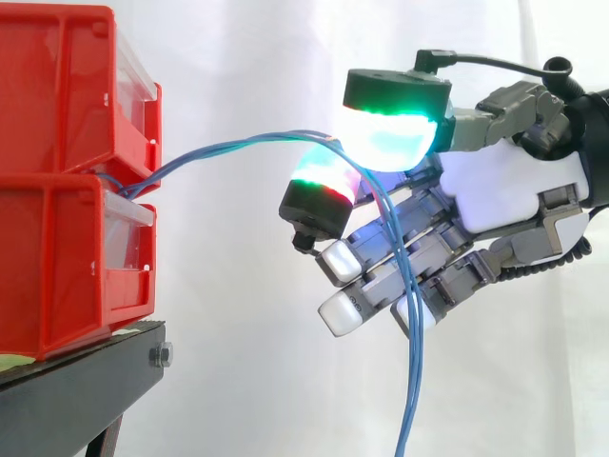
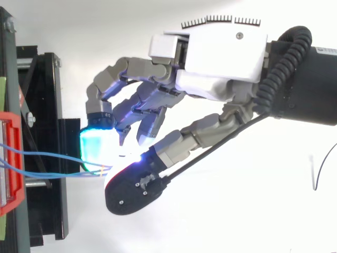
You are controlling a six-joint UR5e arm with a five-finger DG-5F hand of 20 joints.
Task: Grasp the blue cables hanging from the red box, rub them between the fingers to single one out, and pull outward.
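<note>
A: Blue cables (image 1: 412,371), side view, where?
B: You've got them leaving the red box (image 1: 67,257) front, arching right into the robot hand (image 1: 504,200), pinched between two glowing pads (image 1: 390,143), ends dangling below.
A: Top view?
B: You see the cables running right from the box to curled fingers (image 2: 113,79), clamped there.

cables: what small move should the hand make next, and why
Probably rub the two pads against each other before any pull. The hand pinches the cables between those pads. Several strands run together from the red box into the pinch and hang down below it, so no single one looks separated yet.
</note>
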